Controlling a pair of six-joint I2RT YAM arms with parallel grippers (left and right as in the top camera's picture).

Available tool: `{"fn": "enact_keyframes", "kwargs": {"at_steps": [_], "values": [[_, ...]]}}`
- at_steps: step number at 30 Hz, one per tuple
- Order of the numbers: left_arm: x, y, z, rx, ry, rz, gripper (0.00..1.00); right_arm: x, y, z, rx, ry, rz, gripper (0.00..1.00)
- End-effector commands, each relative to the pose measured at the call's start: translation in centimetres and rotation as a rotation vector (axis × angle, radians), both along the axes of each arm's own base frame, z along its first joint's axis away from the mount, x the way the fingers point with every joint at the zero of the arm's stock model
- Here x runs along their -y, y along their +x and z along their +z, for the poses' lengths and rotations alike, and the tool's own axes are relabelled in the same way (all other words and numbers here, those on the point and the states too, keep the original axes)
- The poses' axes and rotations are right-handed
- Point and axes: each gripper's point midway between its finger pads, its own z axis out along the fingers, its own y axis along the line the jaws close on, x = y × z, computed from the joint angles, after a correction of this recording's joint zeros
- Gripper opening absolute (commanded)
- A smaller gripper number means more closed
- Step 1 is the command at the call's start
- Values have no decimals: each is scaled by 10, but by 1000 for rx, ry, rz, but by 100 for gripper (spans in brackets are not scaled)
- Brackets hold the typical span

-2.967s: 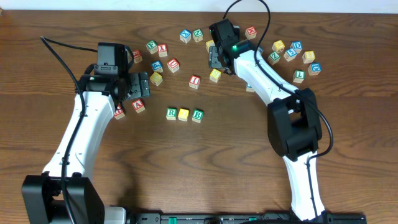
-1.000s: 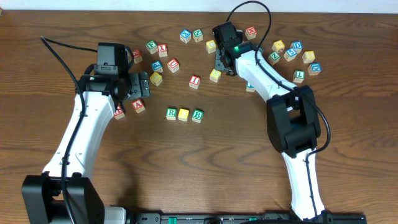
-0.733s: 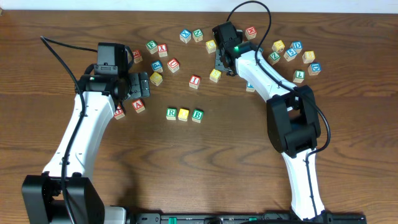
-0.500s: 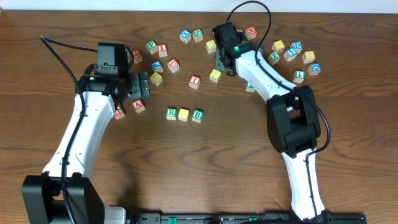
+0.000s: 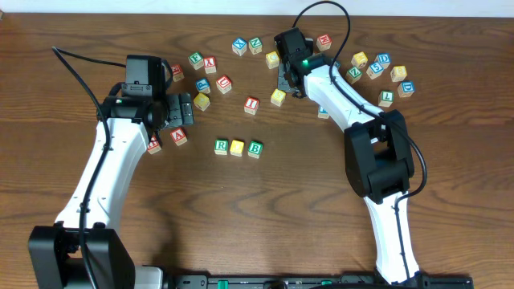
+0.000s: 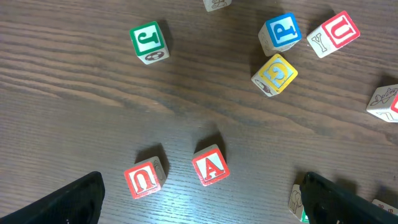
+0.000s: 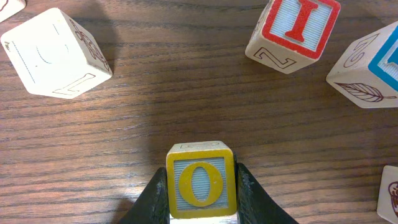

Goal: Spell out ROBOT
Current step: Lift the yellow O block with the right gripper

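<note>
A row lies mid-table: a green R cube (image 5: 222, 146), a yellow-faced cube (image 5: 237, 148) and a green B cube (image 5: 254, 148), side by side. Further back, my right gripper (image 5: 283, 87) is shut on a yellow O cube (image 5: 278, 97). In the right wrist view the O cube (image 7: 200, 183) sits squarely between the black fingers (image 7: 155, 200) of this gripper (image 7: 200, 198), low over the wood. My left gripper (image 5: 181, 109) stands wide open at the left. It (image 6: 205, 205) holds nothing and hovers over a red A cube (image 6: 210, 168). I cannot pick out a T cube.
Loose cubes lie scattered along the back. A red I cube (image 7: 295, 30) and a pale cube (image 7: 56, 55) lie just ahead of the right gripper. A red U cube (image 6: 144, 180), a green J cube (image 6: 149, 42) and a blue P cube (image 6: 280, 31) lie under the left wrist.
The right jaws have closed in on the yellow O cube. Neither arm has shifted over the last second, and the cube stays in place.
</note>
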Motion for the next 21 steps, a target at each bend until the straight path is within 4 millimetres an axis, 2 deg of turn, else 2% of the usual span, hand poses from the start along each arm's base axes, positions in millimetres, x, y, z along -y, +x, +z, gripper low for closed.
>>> {"fn": "enact_keyframes", "kwargs": {"at_steps": [1, 15, 21], "values": [[-1, -3, -3, -12, 1, -11, 99, 3, -2, -5, -10, -16, -5, 21], [-1, -3, -3, -12, 1, -11, 99, 3, -2, -5, -10, -16, -4, 23], [-1, -3, -3, -12, 1, -11, 99, 2, -1, 1, 0, -18, 5, 23]]}}
